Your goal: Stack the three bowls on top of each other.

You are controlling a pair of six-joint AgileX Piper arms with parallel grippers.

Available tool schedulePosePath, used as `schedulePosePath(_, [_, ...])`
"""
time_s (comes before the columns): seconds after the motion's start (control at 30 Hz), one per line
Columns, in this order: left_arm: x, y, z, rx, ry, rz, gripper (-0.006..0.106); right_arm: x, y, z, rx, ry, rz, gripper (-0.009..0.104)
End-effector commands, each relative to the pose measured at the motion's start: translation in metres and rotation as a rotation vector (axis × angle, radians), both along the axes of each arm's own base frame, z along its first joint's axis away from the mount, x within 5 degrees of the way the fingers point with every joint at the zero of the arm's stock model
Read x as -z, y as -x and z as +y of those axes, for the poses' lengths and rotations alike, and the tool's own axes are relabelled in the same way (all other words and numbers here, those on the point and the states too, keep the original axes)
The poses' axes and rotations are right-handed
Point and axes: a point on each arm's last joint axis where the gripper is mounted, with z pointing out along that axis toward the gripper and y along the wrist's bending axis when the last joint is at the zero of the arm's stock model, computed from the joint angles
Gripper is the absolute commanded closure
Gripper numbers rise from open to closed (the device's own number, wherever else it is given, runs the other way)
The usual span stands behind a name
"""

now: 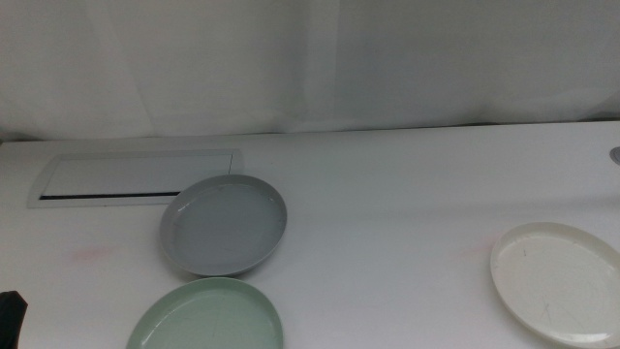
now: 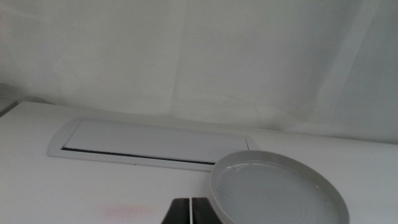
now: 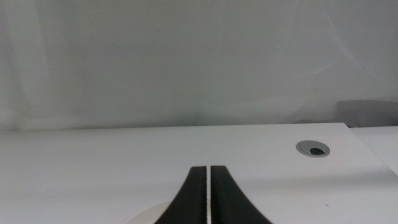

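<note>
grey bowl (image 1: 224, 224) | mint bowl (image 1: 207, 316) beside | cream bowl (image 1: 559, 281) well apart

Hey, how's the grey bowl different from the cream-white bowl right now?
The grey bowl is grey; the cream-white bowl is off-white. In the middle view the grey bowl sits left of centre, just in front of the table's cable flap, with the mint green bowl close in front; the cream-white bowl lies alone at the right, cut by the edge. Both are shallow, round, empty, flat on the table, and unstacked.
</note>
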Motion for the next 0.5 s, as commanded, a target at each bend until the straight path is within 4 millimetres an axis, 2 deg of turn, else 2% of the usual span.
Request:
schedulePosePath(0.0, [-0.0037,-0.0002,0.0001,-0.003,0.010,-0.024,0.104,0.0114,0.0003,-0.0004,0.004,0.019,0.012,0.098])
schedulePosePath(0.17, [-0.0037,-0.0002,0.0001,0.007,-0.043,-0.024,0.103,0.0098,0.0002,-0.0004,0.004,0.017,-0.006,0.092])
schedulePosePath(0.23, [-0.0037,-0.0002,0.0001,0.007,-0.046,-0.024,0.101,0.0098,0.0002,-0.0004,0.004,0.017,-0.006,0.083])
schedulePosePath(0.27, [-0.0037,-0.0002,0.0001,0.007,-0.046,-0.024,0.097,0.0098,0.0002,-0.0004,0.004,0.017,-0.006,0.074])
schedulePosePath(0.3, [-0.0037,-0.0002,0.0001,0.007,-0.046,-0.024,0.091,0.0098,0.0002,-0.0004,0.005,0.002,-0.005,0.065])
schedulePosePath(0.33, [-0.0037,-0.0002,0.0001,0.006,-0.041,-0.024,0.082,0.0091,0.0001,-0.0004,0.008,-0.029,-0.010,0.049])
schedulePosePath(0.43, [-0.0037,-0.0002,0.0001,-0.004,0.016,-0.024,0.038,0.0086,0.0001,-0.0005,0.012,-0.094,-0.009,-0.008])
schedulePosePath(0.47, [-0.0037,-0.0002,0.0001,-0.007,0.036,-0.024,0.018,0.0086,0.0001,-0.0005,0.012,-0.096,-0.008,-0.008])
